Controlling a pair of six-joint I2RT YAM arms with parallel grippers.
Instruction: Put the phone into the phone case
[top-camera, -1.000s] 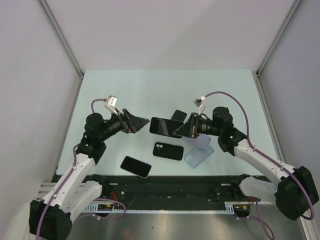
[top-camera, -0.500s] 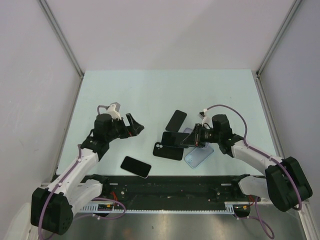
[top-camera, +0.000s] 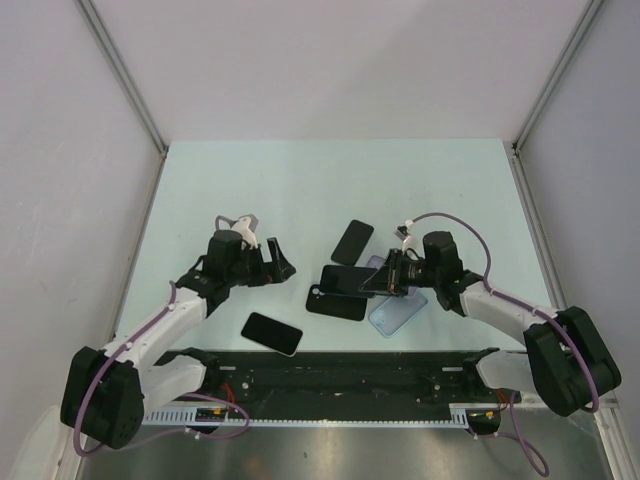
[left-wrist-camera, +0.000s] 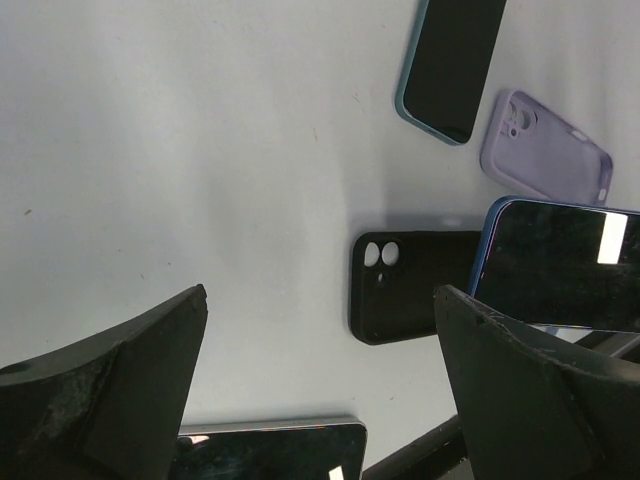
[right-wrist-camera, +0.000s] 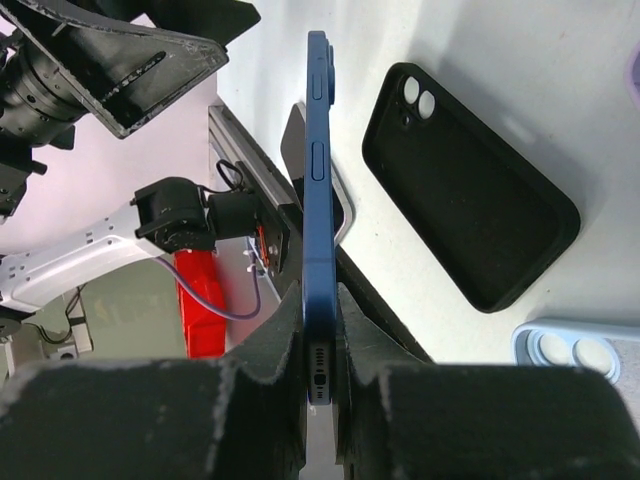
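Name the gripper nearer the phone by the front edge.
Left. The left gripper hangs just behind the front phone; the right gripper, holding the blue phone, sits over the black case.

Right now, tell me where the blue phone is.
Top view, right of centre: the blue phone is clamped in the right fingers, over the black case.

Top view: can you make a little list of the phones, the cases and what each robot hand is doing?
right gripper: shut on blue phone, held nearly flat
left gripper: open, empty
black case: empty, flat, by the blue phone
pale case: flat, near right gripper
far phone: lying flat
near phone: lying flat
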